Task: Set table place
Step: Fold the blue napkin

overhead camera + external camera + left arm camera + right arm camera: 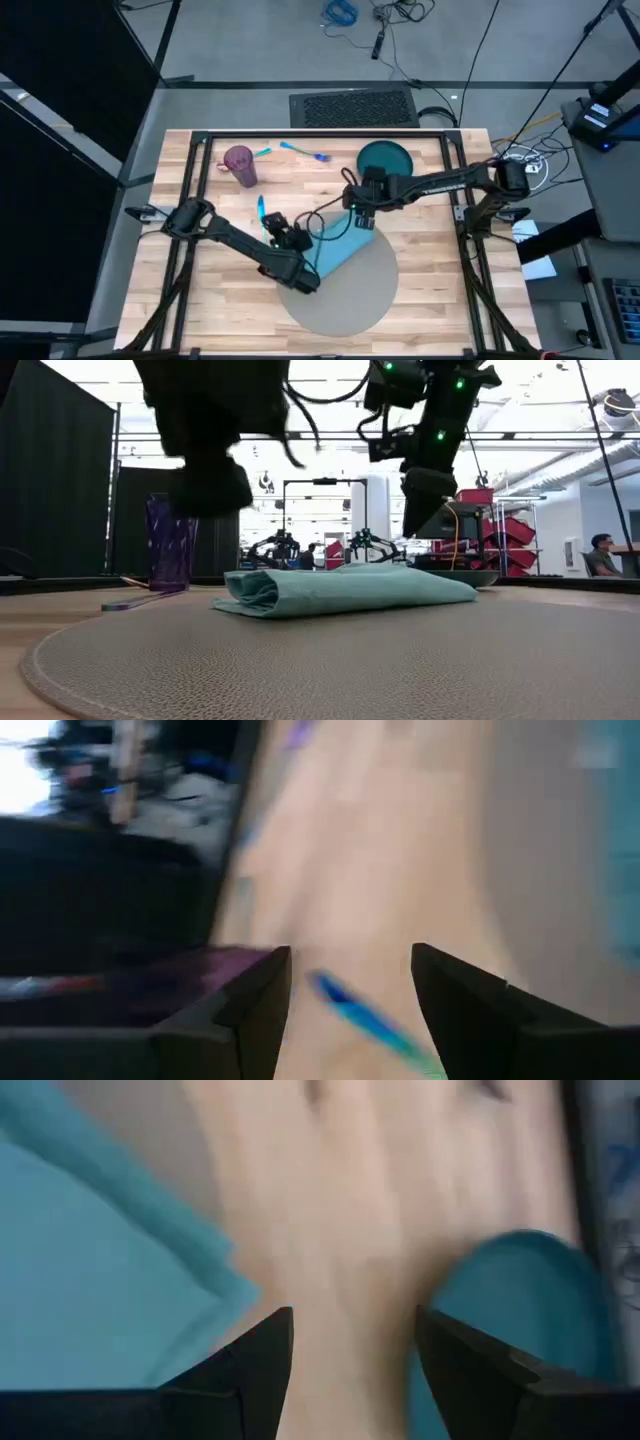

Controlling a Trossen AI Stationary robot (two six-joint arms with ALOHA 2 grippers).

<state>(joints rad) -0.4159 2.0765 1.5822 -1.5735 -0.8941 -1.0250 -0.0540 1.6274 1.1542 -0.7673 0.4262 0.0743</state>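
Above the table [420, 270], the right gripper [352, 1355] hangs wide open and empty, near the folded napkin [338, 245] on the grey placemat [350, 300]. Left gripper [350, 990] is also wide open, holding nothing, over a blue utensil [365, 1015].

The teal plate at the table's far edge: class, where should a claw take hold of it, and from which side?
Grip the teal plate by its rim on the side facing the placemat, probably. It lies flat on the table, so only the thin raised edge offers purchase. The right claw, open, is nearest that side; the napkin lies clear of it.
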